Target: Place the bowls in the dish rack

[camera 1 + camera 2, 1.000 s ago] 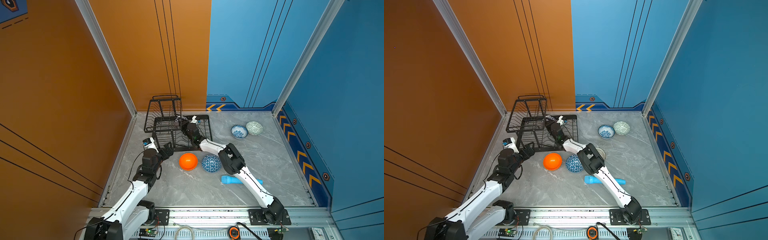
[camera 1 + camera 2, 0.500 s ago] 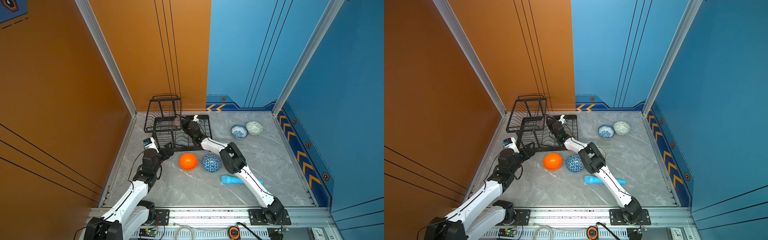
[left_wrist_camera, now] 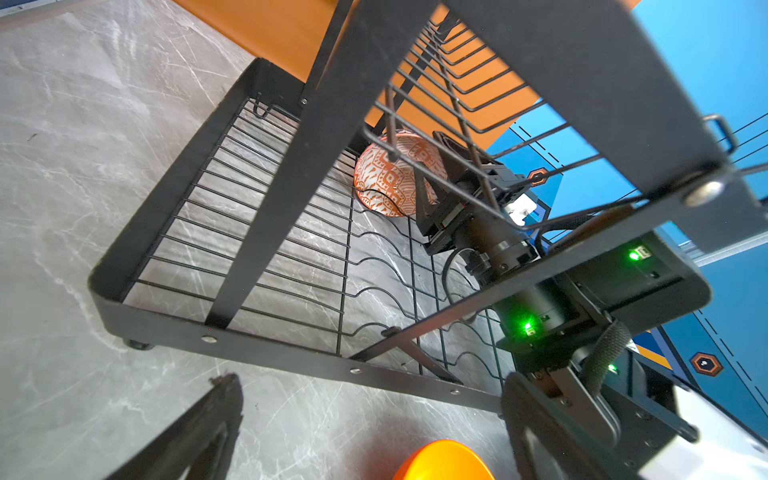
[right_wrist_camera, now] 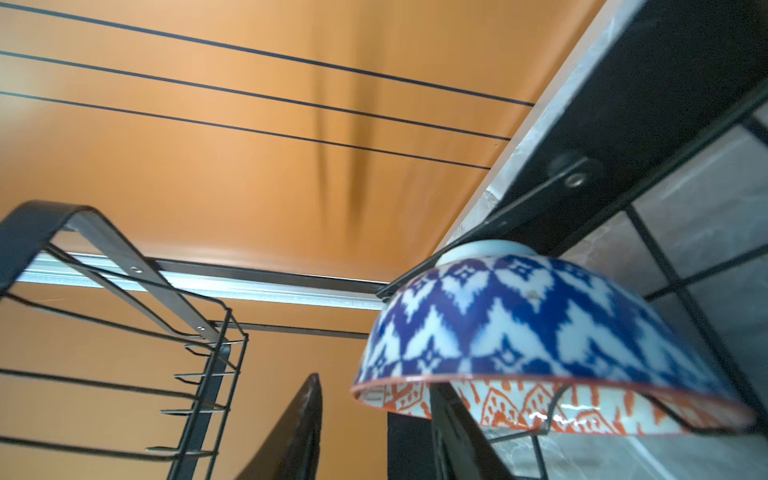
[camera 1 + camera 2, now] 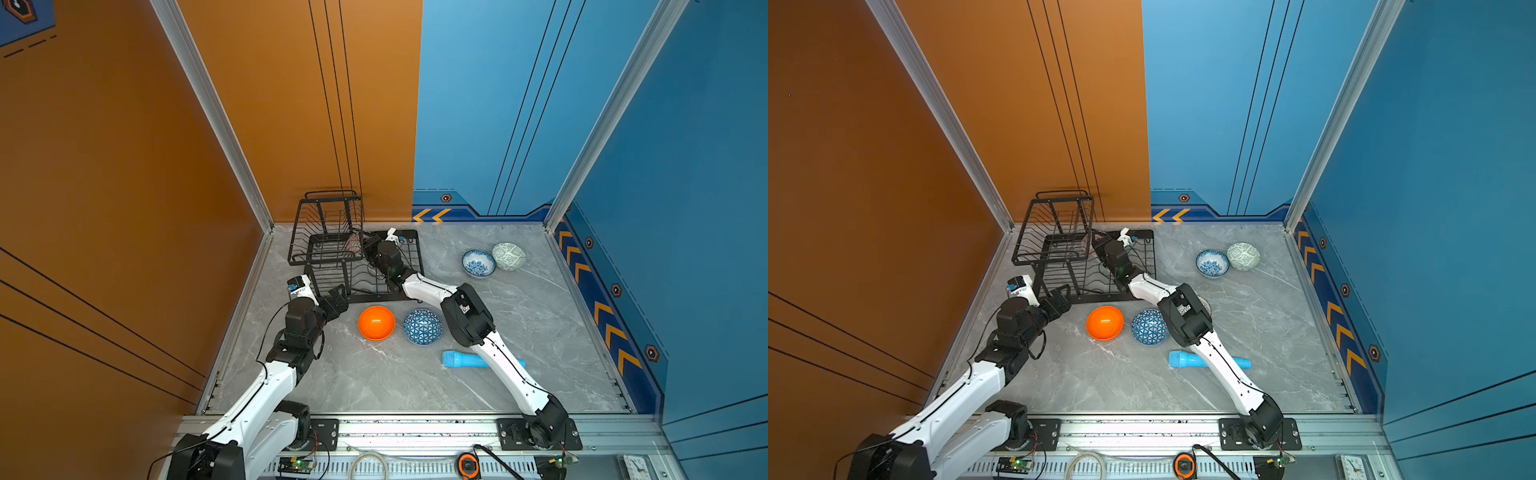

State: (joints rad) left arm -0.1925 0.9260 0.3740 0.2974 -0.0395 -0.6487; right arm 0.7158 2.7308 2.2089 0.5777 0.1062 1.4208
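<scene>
In both top views the right claw [image 5: 366, 246] is reaching under the dish rack's [image 5: 376, 297] raised basket, so its jaws are hard to make out. The orange-white diamond bowl [image 5: 354, 246] is showing only as a pale patch just beyond it. The left claw [image 5: 336, 301] is hanging wide open and empty at the rack's near corner, with the plain orange bowl [image 5: 376, 323] just beside it and the blue triangle bowl [image 5: 423, 327] further off. The right arm is crossing the light blue cylinder [image 5: 457, 359], and its elbow is hiding all but a sliver of another bowl [image 5: 1206, 304]. The floral bowl [image 5: 478, 262] and pale green bowl [image 5: 508, 256] are sitting side by side, well apart from both claws.

In the left wrist view the rack's bars are cutting across the diamond bowl, which is sitting in the lower tray at the right claw's tips. The plain orange bowl is being cut off by the frame.

In the right wrist view the bowl is blurring up close. One finger [image 4: 453, 436] is lying across its mouth and the other is standing clear of its blue-and-white outside. The right claw is partly open and gripping nothing.

The grey marbled tabletop [image 5: 374, 382] is meeting an orange wall [image 5: 291, 104] and a blue wall [image 5: 478, 104].
</scene>
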